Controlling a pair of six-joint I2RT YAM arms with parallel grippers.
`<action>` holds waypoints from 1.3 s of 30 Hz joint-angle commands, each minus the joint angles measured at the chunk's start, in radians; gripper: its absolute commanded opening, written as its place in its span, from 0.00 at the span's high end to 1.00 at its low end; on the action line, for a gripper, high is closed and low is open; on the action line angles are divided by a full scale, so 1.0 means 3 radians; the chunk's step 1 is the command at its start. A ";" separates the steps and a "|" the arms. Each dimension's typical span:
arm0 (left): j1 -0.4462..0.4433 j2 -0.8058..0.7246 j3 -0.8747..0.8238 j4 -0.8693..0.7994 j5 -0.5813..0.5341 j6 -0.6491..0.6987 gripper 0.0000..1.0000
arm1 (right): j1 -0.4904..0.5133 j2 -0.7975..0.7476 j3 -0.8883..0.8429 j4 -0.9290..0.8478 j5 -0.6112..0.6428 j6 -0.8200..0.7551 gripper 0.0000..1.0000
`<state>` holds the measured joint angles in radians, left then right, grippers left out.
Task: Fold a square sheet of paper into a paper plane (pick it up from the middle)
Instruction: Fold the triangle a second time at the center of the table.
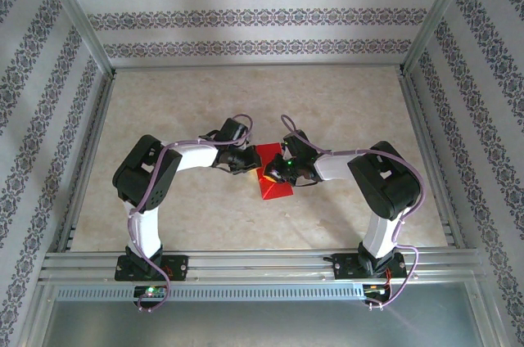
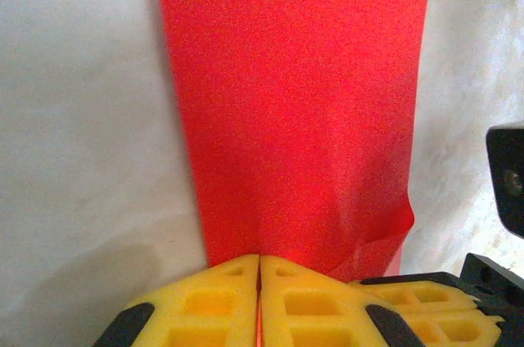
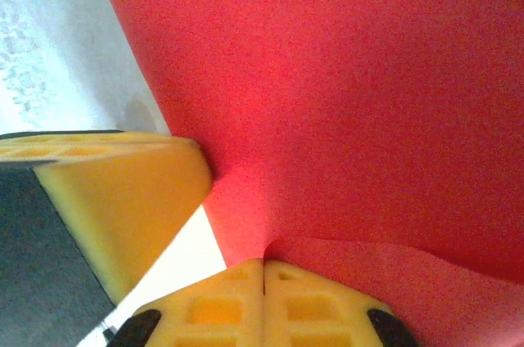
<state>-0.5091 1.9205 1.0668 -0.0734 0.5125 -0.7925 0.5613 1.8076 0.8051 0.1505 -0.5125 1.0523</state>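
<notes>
Tightly, right tool (image 3: 263,275) pinches the red sheet (image 2: 295,101) at one edge while closed left tool slides over it, tabletop (image 1: 246,101) around.

Centre of tabletop (image 1: 246,93) is crowded. Left claw (image 1: 242,163) and right claw (image 1: 281,171) meet over the red sheet (image 1: 274,183), both closed, only the right pinching its edge. In the left wrist view the right claw's fingers (image 2: 426,310) sit just beside the left claw (image 2: 259,263), with no passage between them. Left arm (image 1: 146,171) and right arm (image 1: 385,179) bulge outward, narrowing the side lanes toward the frame rails (image 1: 86,150). Far half of tabletop is bare, giving free approach. The near strip between the bases is also bare, bounded by the mounting rail (image 1: 262,265).
</notes>
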 commanded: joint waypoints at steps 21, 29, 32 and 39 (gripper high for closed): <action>0.0116 -0.0869 -0.0599 -0.0030 -0.0129 -0.0309 0.89 | 0.0041 0.0090 0.0022 -0.0185 0.0149 -0.0019 0.63; -0.0067 -0.0730 -0.0626 0.0246 -0.0044 -0.0495 0.89 | 0.0015 0.0060 -0.0045 -0.0113 0.0125 -0.0055 0.68; -0.0126 -0.0657 -0.0591 0.0318 -0.0004 -0.0537 0.89 | 0.0011 0.0052 -0.0060 -0.0113 0.0128 -0.0058 0.71; -0.0225 -0.0518 -0.0541 0.0396 0.0008 -0.0575 0.90 | -0.0006 0.0059 -0.0081 -0.0131 0.0134 -0.0056 0.85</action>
<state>-0.5640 1.7454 0.8867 0.0048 0.5007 -0.9440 0.5652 1.8072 0.8066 0.1616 -0.5014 1.0439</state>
